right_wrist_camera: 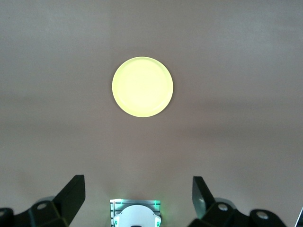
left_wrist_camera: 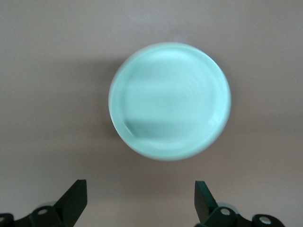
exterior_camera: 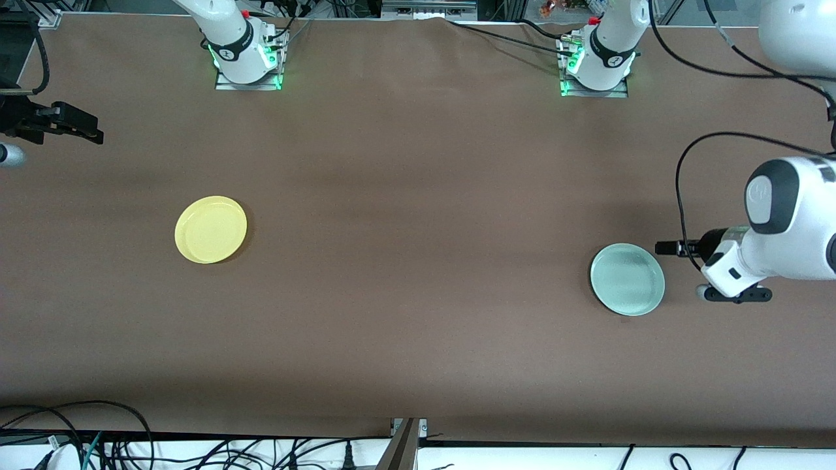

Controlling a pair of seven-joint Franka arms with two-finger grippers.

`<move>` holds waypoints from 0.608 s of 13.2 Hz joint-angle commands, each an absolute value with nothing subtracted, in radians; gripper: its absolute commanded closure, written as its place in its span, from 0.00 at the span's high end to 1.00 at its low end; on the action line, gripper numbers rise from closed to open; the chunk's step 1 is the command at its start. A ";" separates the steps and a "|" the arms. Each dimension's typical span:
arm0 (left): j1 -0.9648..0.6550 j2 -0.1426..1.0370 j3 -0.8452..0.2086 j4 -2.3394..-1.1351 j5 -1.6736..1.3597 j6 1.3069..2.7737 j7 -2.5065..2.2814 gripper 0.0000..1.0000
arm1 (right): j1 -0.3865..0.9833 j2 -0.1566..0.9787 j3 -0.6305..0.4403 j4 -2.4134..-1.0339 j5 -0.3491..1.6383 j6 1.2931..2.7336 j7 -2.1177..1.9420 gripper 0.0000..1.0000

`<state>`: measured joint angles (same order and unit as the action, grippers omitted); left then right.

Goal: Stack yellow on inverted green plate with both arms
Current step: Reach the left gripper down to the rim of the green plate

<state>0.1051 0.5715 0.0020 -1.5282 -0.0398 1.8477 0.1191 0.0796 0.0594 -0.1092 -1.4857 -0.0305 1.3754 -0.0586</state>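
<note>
Toward the right arm's end of the brown table [exterior_camera: 418, 196] lay the yellow plate [exterior_camera: 211, 229], rim up, well clear of every edge. Toward the left arm's end lay the green plate [exterior_camera: 627, 279], also rim up and not inverted, slightly nearer the front camera than the yellow one. The two plates were well apart. The left gripper [left_wrist_camera: 140, 201] hung above the table just beside the green plate, its fingers [left_wrist_camera: 75, 198] spread wide and holding nothing. The right gripper [right_wrist_camera: 138, 198] hung over the table's edge at the right arm's end, well apart from the yellow plate, fingers [right_wrist_camera: 73, 196] likewise spread wide and empty.
</note>
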 commanded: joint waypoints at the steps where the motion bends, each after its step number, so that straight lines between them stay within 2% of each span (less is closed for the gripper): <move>1: 0.153 0.679 -0.002 -1.500 -0.032 1.974 0.224 1.00 | 0.071 0.055 -0.107 -1.486 -0.012 1.381 -0.067 1.00; 4: 0.158 0.721 0.000 -1.522 -0.031 2.047 0.224 1.00 | 0.071 0.055 -0.109 -1.486 -0.012 1.381 -0.067 1.00; 8: 0.160 0.643 0.000 -1.736 -0.031 2.294 0.222 1.00 | 0.071 0.055 -0.107 -1.486 -0.012 1.381 -0.067 1.00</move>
